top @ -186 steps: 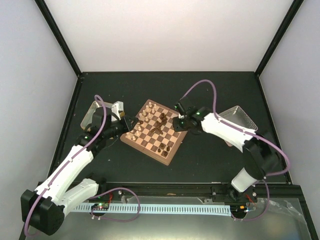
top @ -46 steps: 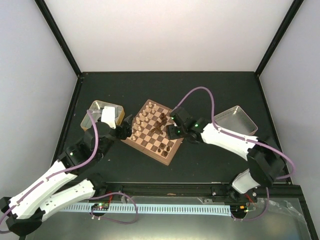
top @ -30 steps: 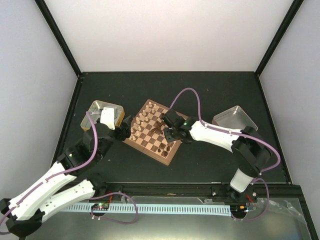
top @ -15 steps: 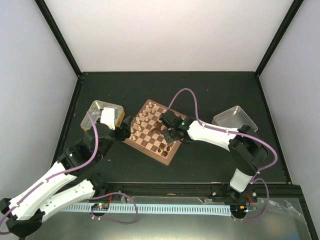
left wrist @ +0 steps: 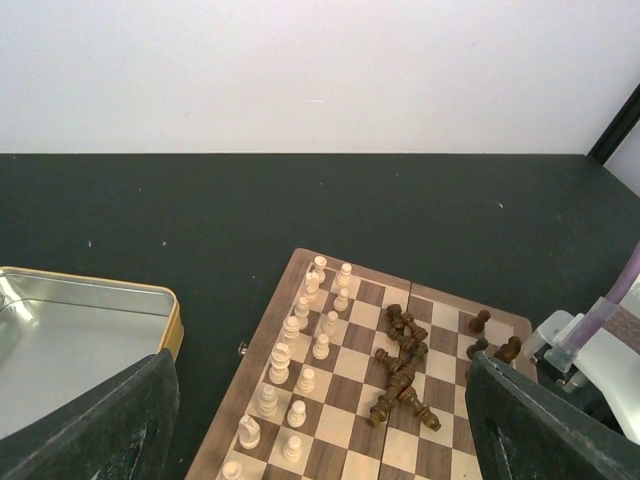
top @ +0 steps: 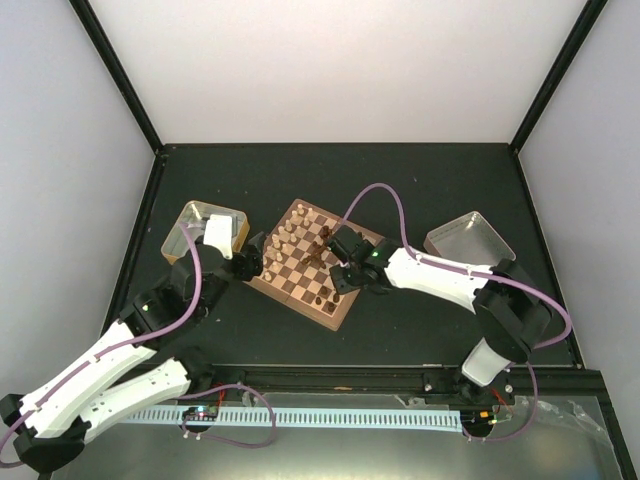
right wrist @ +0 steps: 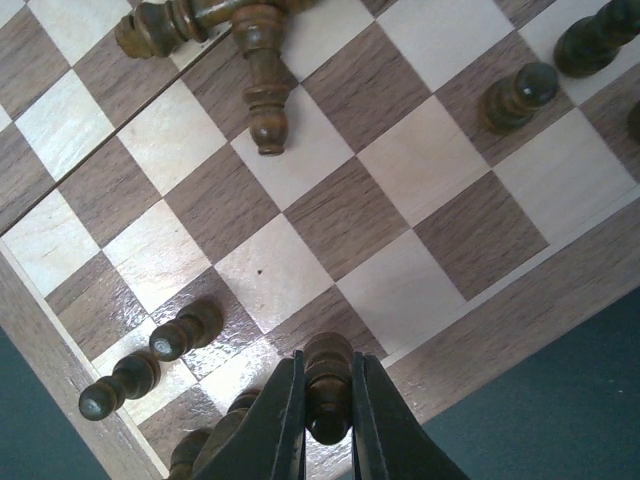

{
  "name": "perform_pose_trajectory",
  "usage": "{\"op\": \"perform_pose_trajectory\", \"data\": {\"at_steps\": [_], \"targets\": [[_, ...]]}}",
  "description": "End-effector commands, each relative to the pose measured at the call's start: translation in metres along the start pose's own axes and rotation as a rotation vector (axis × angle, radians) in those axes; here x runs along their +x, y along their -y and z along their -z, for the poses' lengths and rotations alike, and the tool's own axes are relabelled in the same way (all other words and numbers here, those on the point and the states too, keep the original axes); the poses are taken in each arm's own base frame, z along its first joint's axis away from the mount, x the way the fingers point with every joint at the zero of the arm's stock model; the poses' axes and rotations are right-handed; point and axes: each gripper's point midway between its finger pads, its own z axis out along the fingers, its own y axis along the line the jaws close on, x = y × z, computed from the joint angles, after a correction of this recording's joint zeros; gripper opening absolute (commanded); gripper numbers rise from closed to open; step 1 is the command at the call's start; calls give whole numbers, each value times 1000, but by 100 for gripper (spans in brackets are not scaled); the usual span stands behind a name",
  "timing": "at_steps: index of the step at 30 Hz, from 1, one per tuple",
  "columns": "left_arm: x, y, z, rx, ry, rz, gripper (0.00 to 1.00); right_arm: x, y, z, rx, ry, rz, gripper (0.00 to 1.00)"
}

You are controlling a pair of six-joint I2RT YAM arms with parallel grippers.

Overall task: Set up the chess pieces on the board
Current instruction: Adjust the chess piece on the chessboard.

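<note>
While the left arm reaches in from the near left, a shallow metal tray point(top: 190, 218) sits on the dark table point(top: 420, 175) just beside its wrist. The left gripper point(top: 254, 262) hangs at the board's left edge with its fingers point(left wrist: 120, 420) spread wide apart and nothing between them. The board point(top: 297, 284) lies turned at an angle in the middle of the table. Cream pieces point(left wrist: 300, 345) stand in two rows along its left side. Further in, several dark pieces point(left wrist: 402, 375) lie on their sides in a loose heap around the board's middle. On the right side, a few dark pawns point(right wrist: 180, 335) stand upright in the squares along the rim. The right gripper point(right wrist: 328, 362) points down over that same edge row, its fingers point(right wrist: 285, 410) pressed tight on a dark piece point(right wrist: 328, 390) held upright; whether the piece touches the square cannot be told. A second metal tray point(top: 442, 246) rests well to the right, apart from the board.
</note>
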Motion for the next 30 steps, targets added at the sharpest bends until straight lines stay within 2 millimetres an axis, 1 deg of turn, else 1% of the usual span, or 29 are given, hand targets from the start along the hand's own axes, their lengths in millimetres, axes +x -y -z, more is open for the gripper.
{"op": "perform_pose_trajectory", "data": {"at_steps": [1,5,9,11,15,18,20,23,25,27,28,30], "targets": [[-5,-3,0,-17,7,-9,81,9,-6,-7,-15,-36,21,6],[-5,-3,0,-18,5,-11,81,11,-5,-11,-6,-46,27,7],[-5,-2,-1,-18,3,-11,81,11,0,-13,23,-48,27,12],[-5,-2,-1,-17,4,-12,81,10,-1,-14,25,-46,26,17],[-4,-2,-2,-19,0,-14,81,9,-4,-10,8,-45,19,31],[-3,0,-4,-15,-7,-16,81,2,-7,2,-13,-11,-3,37],[0,2,-7,-11,-18,-20,82,-5,-8,13,-23,27,-23,40],[7,11,-14,24,-50,-23,82,-15,-5,30,-31,91,-61,45],[14,20,-20,60,-83,-15,82,-21,1,41,-20,142,-101,47],[25,33,-29,105,-127,2,82,-24,13,49,0,195,-148,48],[33,41,-35,134,-158,14,82,-27,20,56,4,233,-179,48],[50,56,-47,178,-230,37,82,-26,32,63,10,277,-231,48]]}}
